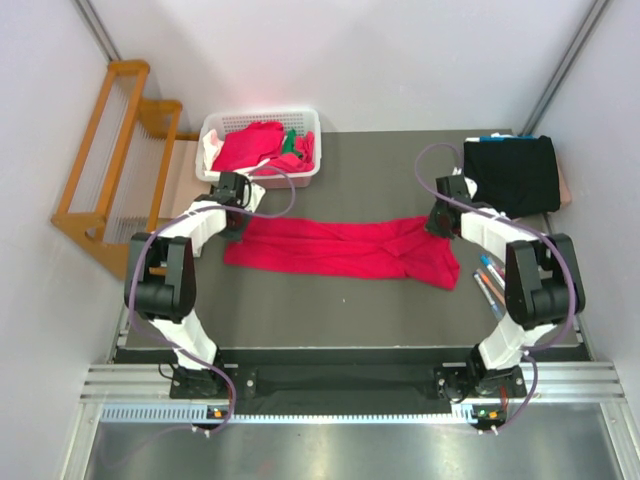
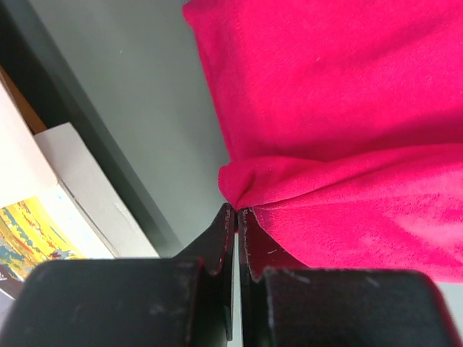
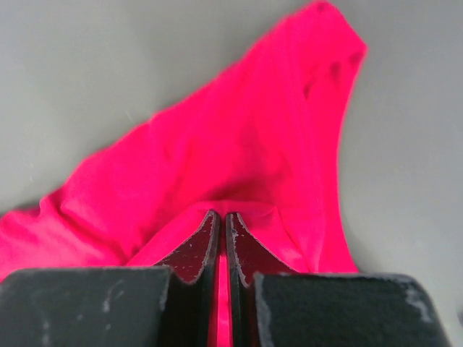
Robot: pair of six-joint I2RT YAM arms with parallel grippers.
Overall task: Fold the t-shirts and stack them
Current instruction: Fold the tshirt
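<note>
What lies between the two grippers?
Only the red t-shirt, spread along the table, left gripper and right gripper each shut on an end; top view.

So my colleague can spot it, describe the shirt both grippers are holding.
On the dark table, between the two arms, a red t-shirt lies in a long flat band. The left gripper and right gripper pinch its opposite ends. Unlike the red shirts heaped in the white basket and the black t-shirt, it lies spread out.
</note>
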